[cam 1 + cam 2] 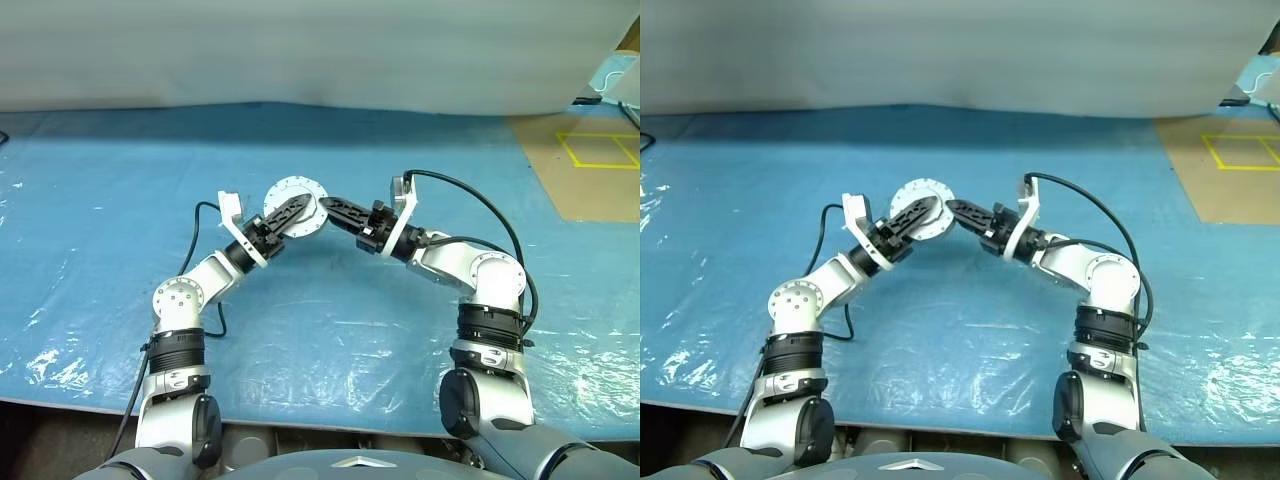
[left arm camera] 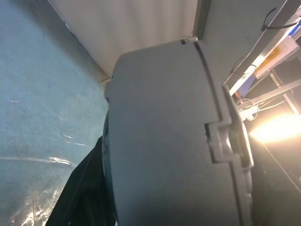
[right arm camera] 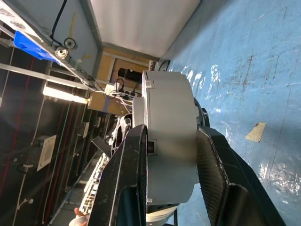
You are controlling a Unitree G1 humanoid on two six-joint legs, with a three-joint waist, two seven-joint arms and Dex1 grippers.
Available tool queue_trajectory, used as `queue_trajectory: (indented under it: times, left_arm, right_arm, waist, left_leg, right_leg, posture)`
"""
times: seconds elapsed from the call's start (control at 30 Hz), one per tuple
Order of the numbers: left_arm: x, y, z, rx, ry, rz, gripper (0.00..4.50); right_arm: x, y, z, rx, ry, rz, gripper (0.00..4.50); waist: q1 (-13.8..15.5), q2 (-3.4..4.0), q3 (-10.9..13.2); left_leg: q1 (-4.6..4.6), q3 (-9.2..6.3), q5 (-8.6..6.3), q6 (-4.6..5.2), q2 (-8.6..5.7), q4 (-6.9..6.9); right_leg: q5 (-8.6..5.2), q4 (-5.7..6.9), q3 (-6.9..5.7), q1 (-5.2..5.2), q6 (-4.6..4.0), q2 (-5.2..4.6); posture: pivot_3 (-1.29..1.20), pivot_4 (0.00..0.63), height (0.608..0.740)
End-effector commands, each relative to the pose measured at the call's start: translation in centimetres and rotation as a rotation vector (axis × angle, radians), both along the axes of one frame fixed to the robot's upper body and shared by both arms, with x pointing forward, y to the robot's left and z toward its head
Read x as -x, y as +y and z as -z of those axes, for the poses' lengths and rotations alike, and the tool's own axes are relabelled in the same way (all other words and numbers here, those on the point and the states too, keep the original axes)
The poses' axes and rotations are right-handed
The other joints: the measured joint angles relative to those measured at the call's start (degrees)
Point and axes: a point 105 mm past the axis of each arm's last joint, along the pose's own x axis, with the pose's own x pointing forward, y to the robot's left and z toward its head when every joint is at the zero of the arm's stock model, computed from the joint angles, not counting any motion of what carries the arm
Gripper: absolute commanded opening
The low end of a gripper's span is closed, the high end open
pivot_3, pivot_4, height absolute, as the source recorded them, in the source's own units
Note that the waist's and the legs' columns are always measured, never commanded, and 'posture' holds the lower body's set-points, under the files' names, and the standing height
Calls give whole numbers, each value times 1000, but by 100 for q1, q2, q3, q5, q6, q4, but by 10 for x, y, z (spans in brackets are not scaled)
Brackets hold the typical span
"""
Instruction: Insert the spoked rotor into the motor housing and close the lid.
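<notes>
- From above, both arms meet in mid-air over the blue plastic sheet (image 1: pixel 330 330), with a round silver can, the motor housing (image 1: pixel 300 196), held up between them.
- The right gripper (image 1: pixel 322 204) comes in from the right, and its jaws are clamped on the housing. The right wrist view makes that plain: one black finger (image 3: pixel 127 174) lies on the flanged face and the other on the opposite flat face, pinching the can across its thickness.
- The left gripper (image 1: pixel 290 212) reaches up from the left; from overhead one black finger crosses the housing's face. Its jaws look set against the can, though I cannot tell whether they actually grip it.
- The left wrist view shows the housing's grey side wall (image 2: pixel 164 136) very close, with a stepped seam near one rim and a dark finger (image 2: pixel 80 197) at its edge.
- The head views show the face turned upward: a pale disc with small dark holes round its rim. The wrist views see the can edge-on.
- The windings, the spoked rotor and the lid cannot be made out; the can's inside is hidden.
- A tan board with yellow tape (image 1: pixel 595 165) lies at the far right, well apart from the arms.
</notes>
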Motion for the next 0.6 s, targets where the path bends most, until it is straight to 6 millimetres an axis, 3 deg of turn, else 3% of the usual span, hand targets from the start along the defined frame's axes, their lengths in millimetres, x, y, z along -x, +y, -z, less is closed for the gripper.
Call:
queue_trajectory:
  times: [0.03,0.27,0.43,0.5,0.6]
  left_arm:
    - [-11,1,-8,-90,-38,-60,2684]
    - [-24,8,-22,-77,-73,-133,2684]
    - [-36,28,-28,-99,-84,-244,2684]
    - [-45,47,-35,-99,-94,-331,2684]
    - [-70,90,-43,-162,-95,-559,2684]
  right_arm:
    - [2,5,-13,19,-80,1,1148]
    - [-5,3,-10,26,-70,36,3525]
    - [-5,4,-9,20,-63,37,3525]
    - [-6,4,-8,20,-61,40,3525]
    - [-6,4,-7,20,-57,38,3525]
  waist:
    - [2,0,0]
    - [-9,-1,1]
    - [-6,-2,1]
    - [-4,-3,2]
    - [-12,-10,6]
  left_leg:
    - [-1,0,0,0,0,2]
    - [-2,-2,1,1,0,8]
    - [-4,-2,1,2,-1,8]
    - [-4,-3,1,2,0,8]
    - [-1,-6,1,2,1,12]
  right_leg:
    - [1,0,0,0,2,-1]
    - [4,2,1,1,5,0]
    - [4,-1,1,0,5,1]
    - [4,1,0,0,5,1]
    - [5,7,0,0,5,2]
  posture:
    - [0,150,740]
    - [0,150,740]
    - [0,150,740]
    - [0,150,740]
    - [0,150,740]
